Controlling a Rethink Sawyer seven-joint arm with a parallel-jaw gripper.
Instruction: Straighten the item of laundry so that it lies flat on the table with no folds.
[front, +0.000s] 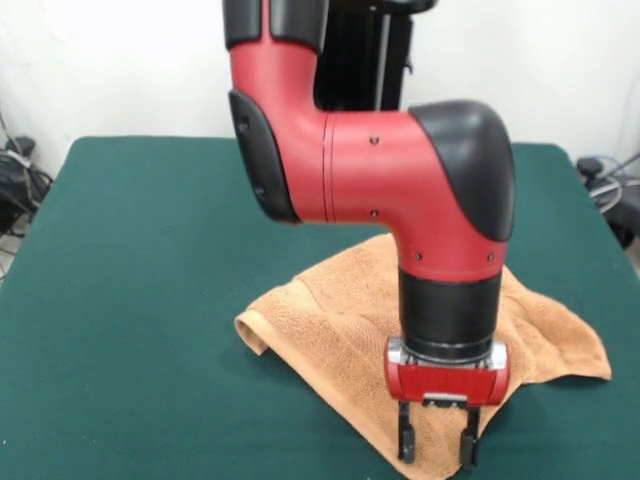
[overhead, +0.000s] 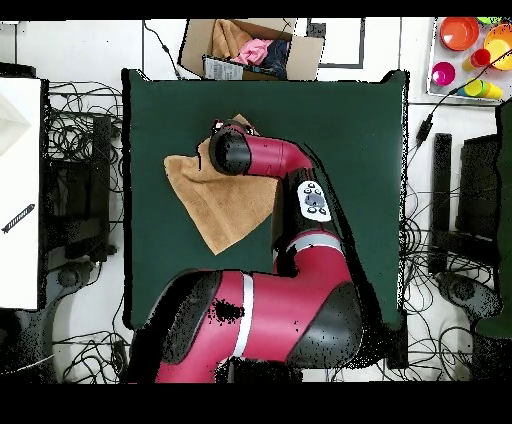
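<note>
Fingers (front: 407, 438) of the red and black gripper (front: 436, 442) hang apart, holding nothing, their tips low over the near edge of the light orange-tan terry-cloth towel (front: 345, 335) in the front view. That towel lies crumpled on the dark green felt desk (front: 130, 300), toward the edge farthest from the robot's base and somewhat off centre. One corner is curled over on itself at the towel's left side in the front view, and soft ridges run across the cloth. The red arm (front: 400, 180) reaches out over the towel and hides its middle in both views; from overhead the wrist covers the towel's upper right part.

Beyond the desk's far edge in the overhead view sits an open cardboard box (overhead: 250, 48) with pink and tan cloth inside. Coloured plastic bowls and cups (overhead: 470, 50) stand past the far right corner. Tangled black cables (overhead: 75, 150) lie on the floor along both side edges.
</note>
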